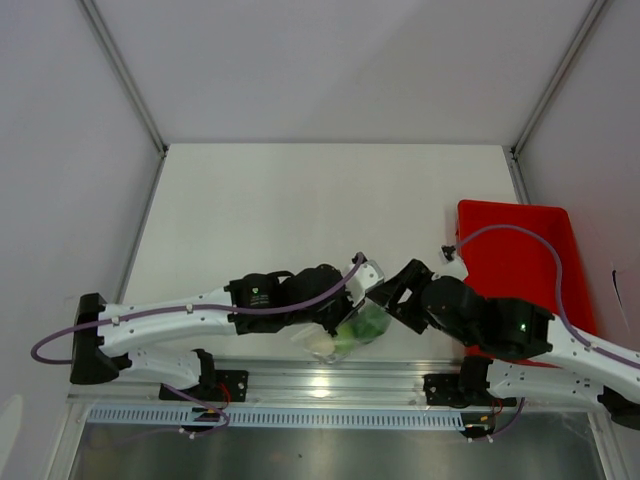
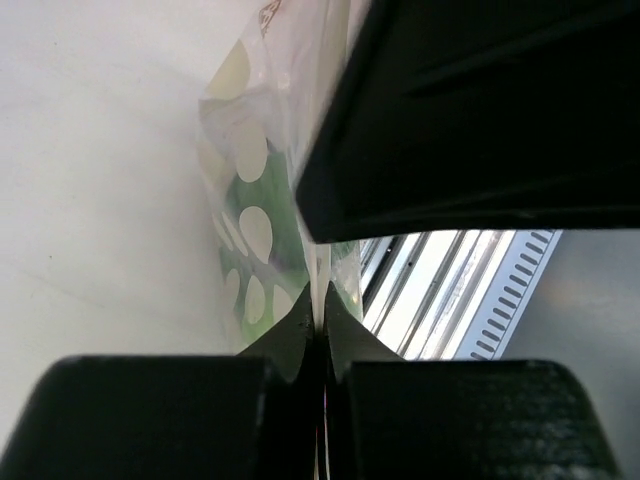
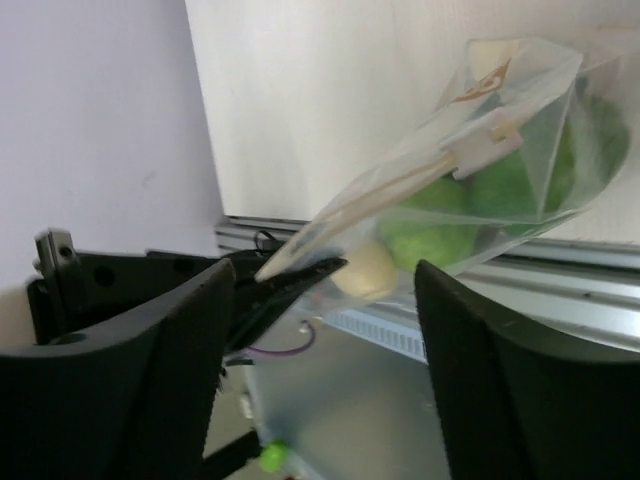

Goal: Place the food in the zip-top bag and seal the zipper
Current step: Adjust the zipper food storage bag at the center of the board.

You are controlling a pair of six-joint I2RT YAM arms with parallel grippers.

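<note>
Left wrist, left gripper pinching zip-top bag

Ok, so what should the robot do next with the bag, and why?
Probably close the right gripper on the zipper edge, ready to slide along it. Food already shows inside the bag, the left gripper pinches one corner, and the right one is open, facing that edge.
</note>
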